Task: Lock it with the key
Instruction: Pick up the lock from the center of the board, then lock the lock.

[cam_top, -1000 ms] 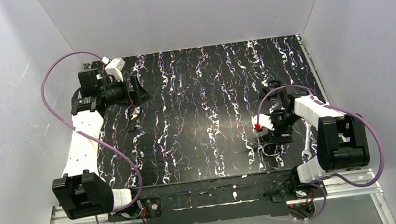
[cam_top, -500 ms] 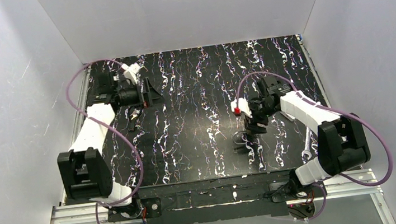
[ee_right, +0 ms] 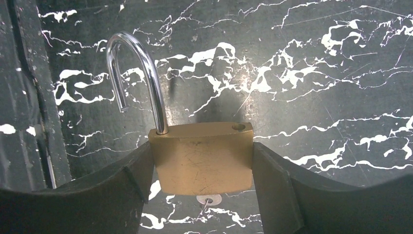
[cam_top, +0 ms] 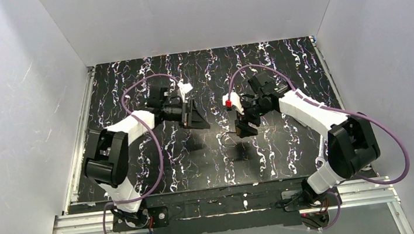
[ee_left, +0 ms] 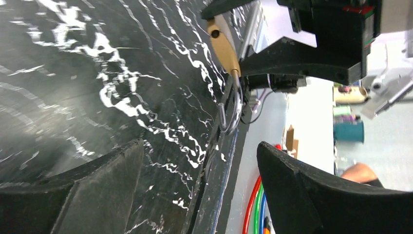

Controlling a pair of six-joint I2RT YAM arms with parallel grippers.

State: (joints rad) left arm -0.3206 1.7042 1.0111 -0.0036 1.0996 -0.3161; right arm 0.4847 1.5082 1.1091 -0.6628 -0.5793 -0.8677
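My right gripper (ee_right: 201, 148) is shut on the brass padlock (ee_right: 202, 163) and grips its body on both sides above the mat. The silver shackle (ee_right: 139, 73) stands open, with its free end out of the body. A small silver key head (ee_right: 208, 199) shows just under the lock body. In the top view the right gripper (cam_top: 245, 126) holds the lock (cam_top: 234, 132) near the mat's middle. My left gripper (cam_top: 199, 121) is open and empty just to the left of the lock. In the left wrist view the lock (ee_left: 223, 46) hangs ahead of the open left gripper (ee_left: 199, 156).
The black marbled mat (cam_top: 210, 164) covers the table between white walls. The left wrist view shows the mat's edge (ee_left: 229, 161) with coloured cables (ee_left: 255, 204) beyond it. A small silver piece (cam_top: 321, 152) lies near the right arm's base.
Both arms swung in to the mat's middle. The right gripper lifted the lock from the front right. The left gripper came over from the far left, still open.
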